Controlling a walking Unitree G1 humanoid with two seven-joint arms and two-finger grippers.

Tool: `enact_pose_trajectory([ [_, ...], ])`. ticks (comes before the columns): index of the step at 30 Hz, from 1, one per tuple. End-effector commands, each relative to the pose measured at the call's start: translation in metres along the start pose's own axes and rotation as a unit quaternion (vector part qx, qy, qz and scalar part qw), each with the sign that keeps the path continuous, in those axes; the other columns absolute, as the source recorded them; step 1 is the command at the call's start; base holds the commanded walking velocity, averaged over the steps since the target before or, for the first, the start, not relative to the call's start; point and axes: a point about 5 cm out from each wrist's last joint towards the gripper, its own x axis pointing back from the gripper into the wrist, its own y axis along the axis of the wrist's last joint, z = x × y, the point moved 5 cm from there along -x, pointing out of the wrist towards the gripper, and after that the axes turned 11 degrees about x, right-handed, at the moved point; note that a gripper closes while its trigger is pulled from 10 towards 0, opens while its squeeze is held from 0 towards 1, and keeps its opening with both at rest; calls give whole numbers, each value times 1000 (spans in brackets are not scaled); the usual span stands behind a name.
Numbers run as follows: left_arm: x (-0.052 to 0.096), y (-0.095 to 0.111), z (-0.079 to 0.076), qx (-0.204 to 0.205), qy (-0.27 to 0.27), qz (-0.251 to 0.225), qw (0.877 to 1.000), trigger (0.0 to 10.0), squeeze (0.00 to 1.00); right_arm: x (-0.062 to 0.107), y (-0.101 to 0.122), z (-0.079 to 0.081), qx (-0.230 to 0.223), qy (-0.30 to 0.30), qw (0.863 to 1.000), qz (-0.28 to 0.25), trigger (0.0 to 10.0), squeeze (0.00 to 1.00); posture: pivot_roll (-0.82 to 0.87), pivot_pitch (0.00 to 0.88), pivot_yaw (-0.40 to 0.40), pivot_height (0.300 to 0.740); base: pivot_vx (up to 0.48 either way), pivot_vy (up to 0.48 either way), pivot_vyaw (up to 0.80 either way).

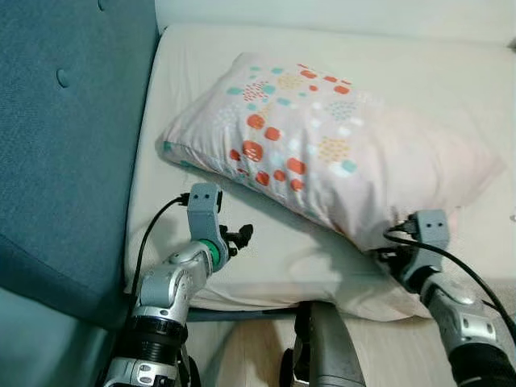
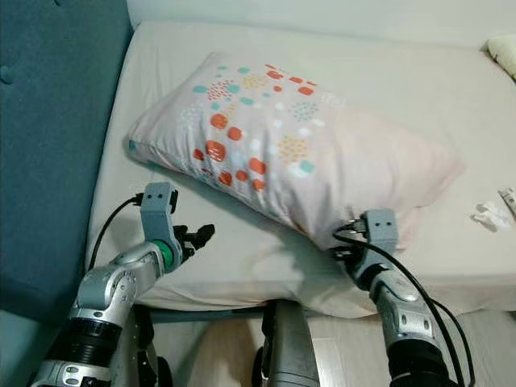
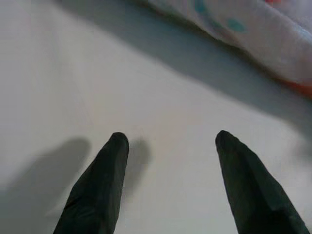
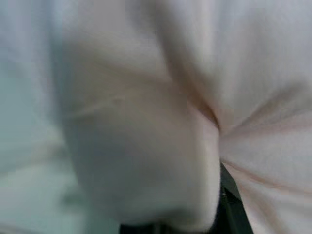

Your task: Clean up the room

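One pillow (image 1: 322,153), patterned with coloured dots, lies across the middle of the frame on one bed (image 1: 451,89). One teal headboard (image 1: 64,145) fills the left side. Two small white scraps (image 2: 490,214) sit at the right edge, with one pale object (image 2: 504,50) in the upper right corner. Two grippers: left (image 1: 242,235), right (image 1: 387,256).

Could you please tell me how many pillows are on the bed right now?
1. The dotted pillow lies across the middle of the bed. A pale yellow corner at the bed's far right edge may be another; too cropped to tell.
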Motion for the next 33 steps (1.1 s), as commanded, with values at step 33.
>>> enact_pose_trajectory([
  [33, 150, 250, -30, -112, 28, -551, 827, 10000, 0, -14, 141, 288, -109, 586, 791, -142, 0, 0, 122, 168, -42, 570, 0, 0, 0],
])
